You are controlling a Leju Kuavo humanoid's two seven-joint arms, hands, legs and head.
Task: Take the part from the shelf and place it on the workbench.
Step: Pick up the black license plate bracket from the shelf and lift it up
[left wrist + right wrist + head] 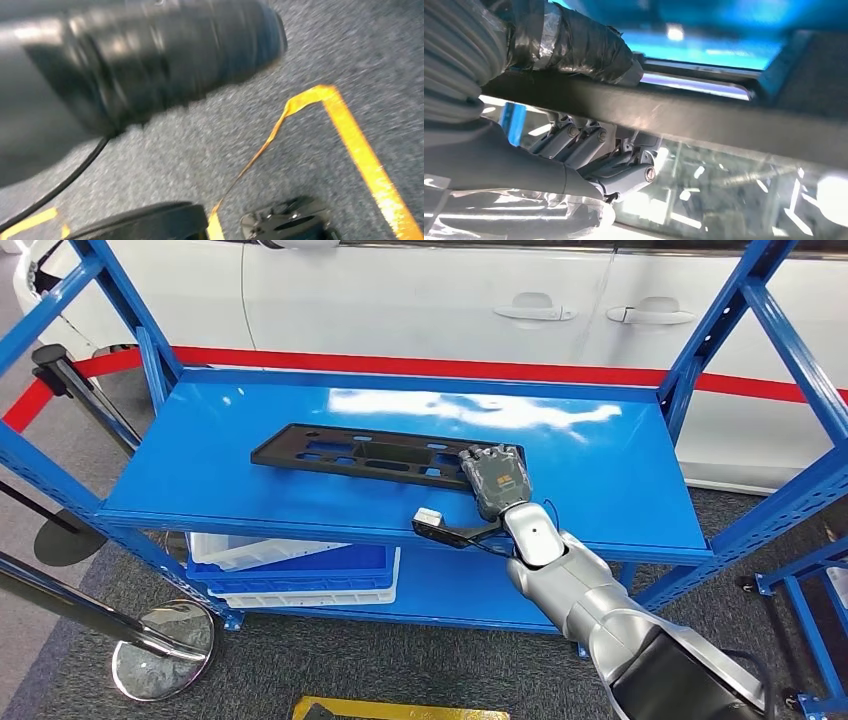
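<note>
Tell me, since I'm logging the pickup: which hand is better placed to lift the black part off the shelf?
The right. The right hand is already at the near end of the black part on the blue shelf, thumb and fingers closed around its edge. The left wrist view looks down at carpet, so that arm hangs low.

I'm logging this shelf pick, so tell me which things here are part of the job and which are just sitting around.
Part of the job:
- black part lying on the top shelf
- blue shelf
- right hand, gripping the part's near end

Just lying about:
- blue and white bins on the lower shelf
- white car behind the rack
- stanchion base on the floor
- yellow floor tape
</note>
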